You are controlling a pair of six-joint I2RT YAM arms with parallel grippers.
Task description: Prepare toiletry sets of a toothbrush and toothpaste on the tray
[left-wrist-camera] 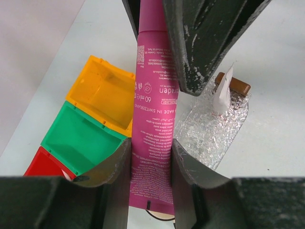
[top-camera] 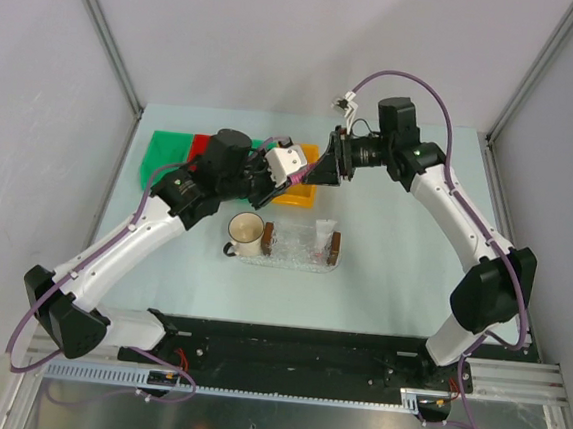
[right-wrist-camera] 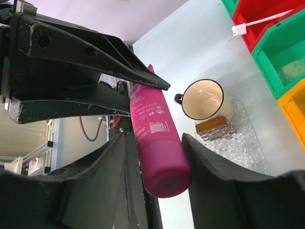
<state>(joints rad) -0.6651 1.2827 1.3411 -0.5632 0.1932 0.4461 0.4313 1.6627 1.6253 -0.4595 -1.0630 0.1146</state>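
Clenches soft pink toothpaste tube [left-wrist-camera: 153,95] in left gripper [left-wrist-camera: 150,152], over orange plastic bin [left-wrist-camera: 102,90]. Straddles its round end with right gripper [right-wrist-camera: 155,143]; cannot tell whether clamped.

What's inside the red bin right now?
One white toothbrush lies across the red bin. The bin's far part is cut off, and from above the left arm covers most of it.

Grey walls [top-camera: 282,33], pale-blue table [top-camera: 391,284]

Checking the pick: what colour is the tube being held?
Pink toothpaste, clearest in the left wrist view.
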